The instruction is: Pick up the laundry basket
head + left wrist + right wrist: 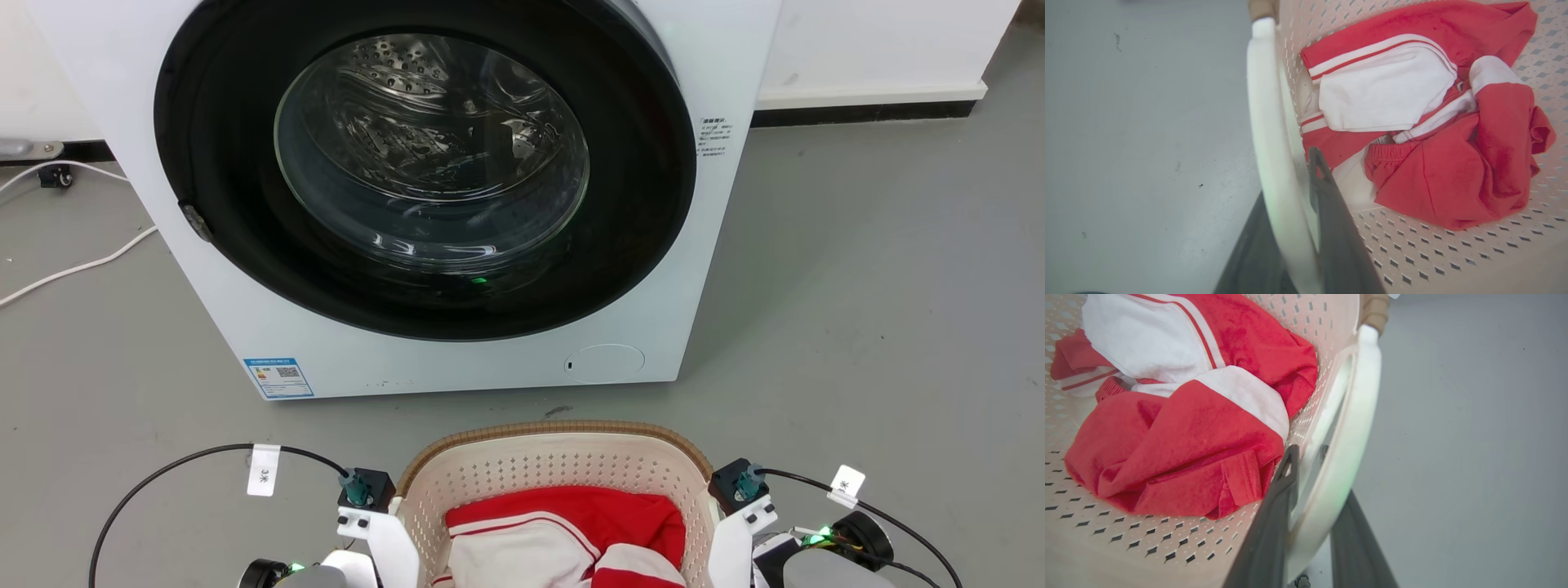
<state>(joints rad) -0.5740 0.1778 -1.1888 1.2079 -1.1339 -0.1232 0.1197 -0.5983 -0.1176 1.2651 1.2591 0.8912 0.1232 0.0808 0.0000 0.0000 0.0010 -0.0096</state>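
Note:
The laundry basket (555,430), cream and perforated with a brown woven-look rim, sits low in the head view, just in front of the washer. Red and white clothes (563,535) lie inside it. My left gripper (1290,175) is shut on the basket's white left loop handle (1267,122), one dark finger inside the basket and one outside. My right gripper (1308,453) holds the white right handle (1355,428) the same way. In the head view both handles (397,535) are mostly hidden by my grippers. I cannot tell whether the basket rests on the floor.
A white front-loading washer (457,367) with its round glass door (433,155) shut stands right behind the basket. White cables (73,269) trail over the grey floor at the left. A white wall with a dark skirting (865,110) runs at the back right.

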